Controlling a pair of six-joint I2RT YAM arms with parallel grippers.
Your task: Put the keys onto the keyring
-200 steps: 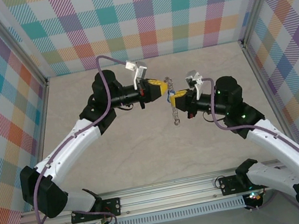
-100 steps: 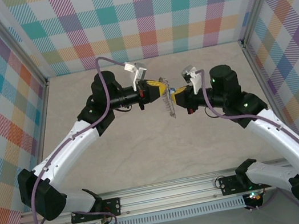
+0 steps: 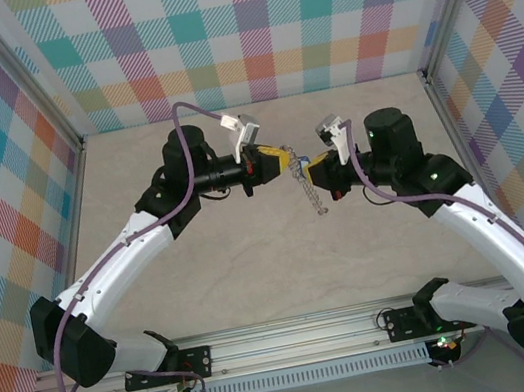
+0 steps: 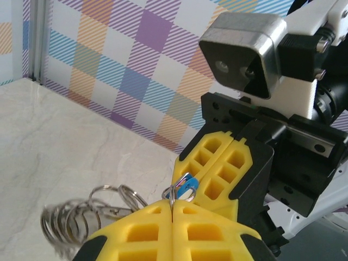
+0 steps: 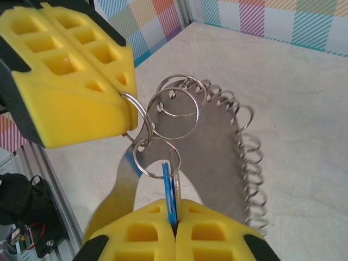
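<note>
In the right wrist view the right gripper (image 5: pixel 175 211) has its yellow jaws pressed together on the keys (image 5: pixel 168 187). These are a thin blue plastic tag seen edge-on and a slim silver key blade just beside it, both standing upright out of the seam. The tag's white label (image 4: pixel 185 191) shows as a small pale patch in the left wrist view, too small for any writing to be read. A small split ring (image 5: pixel 154 157) sits at the top of the tag and key and overlaps two larger rings above it; whether they are linked or merely crossed cannot be told. Behind them curves the keyring (image 5: pixel 217 136), a flat grey metal band held off the table, its outer edge fringed with a row of wire loops (image 5: pixel 254 174). Its lower part is cut off by the gripper's fingers, and its right side is blurred. The left gripper (image 5: pixel 124 86), its jaws closed tight, pinches one wire ring at the keyring's upper end. In the top view the two grippers meet tip to tip above the middle of the table (image 5: pixel 304 81), a pale marbled surface. There the keyring hangs below them edge-on as a thin line, so its hoop shape cannot be made out. Beyond stand the checked walls (image 5: pixel 272 16) in pastel colours.
</note>
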